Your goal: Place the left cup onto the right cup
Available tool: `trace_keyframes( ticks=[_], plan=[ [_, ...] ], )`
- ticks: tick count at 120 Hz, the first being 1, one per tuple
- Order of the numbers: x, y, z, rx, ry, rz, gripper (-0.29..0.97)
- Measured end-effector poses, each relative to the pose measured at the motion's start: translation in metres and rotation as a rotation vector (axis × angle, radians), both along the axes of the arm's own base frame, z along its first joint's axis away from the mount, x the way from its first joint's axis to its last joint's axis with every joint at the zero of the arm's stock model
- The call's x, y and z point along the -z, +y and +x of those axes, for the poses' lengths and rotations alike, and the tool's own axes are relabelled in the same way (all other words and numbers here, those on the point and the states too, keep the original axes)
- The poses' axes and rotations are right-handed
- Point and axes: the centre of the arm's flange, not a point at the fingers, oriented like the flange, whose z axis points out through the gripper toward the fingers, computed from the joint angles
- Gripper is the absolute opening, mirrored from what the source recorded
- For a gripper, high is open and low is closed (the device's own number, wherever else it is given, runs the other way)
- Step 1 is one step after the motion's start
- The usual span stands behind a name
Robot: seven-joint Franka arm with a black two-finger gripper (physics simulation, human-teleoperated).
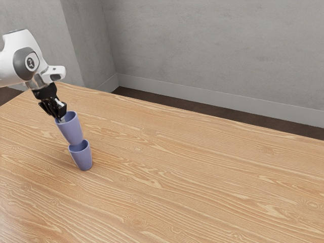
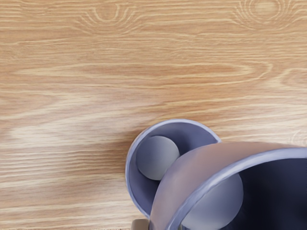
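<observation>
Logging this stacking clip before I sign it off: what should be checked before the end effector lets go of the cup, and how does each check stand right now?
1. End effector gripping the upper cup at its rim: ok.
2. Upper cup's base at the lower cup's mouth: ok.
3. Upper cup upright: ok.
4. Cups centred: not ok, in the wrist view the upper cup covers only part of the lower mouth.
5. Base seated fully inside: not ok.
6. Lower cup on the table: ok.
</observation>
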Motion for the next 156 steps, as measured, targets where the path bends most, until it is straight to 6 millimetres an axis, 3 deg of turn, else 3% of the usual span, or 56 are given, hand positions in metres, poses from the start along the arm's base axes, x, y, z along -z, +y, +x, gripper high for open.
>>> trace_keyframes(
  ticks=[70,156],
  plan=[
    [0.024,0.003,0.013,0.005,-0.009,0.034,-0.1],
    [0.037,0.002,0.015,0.006,0.0,0.038,-0.1]
  ],
)
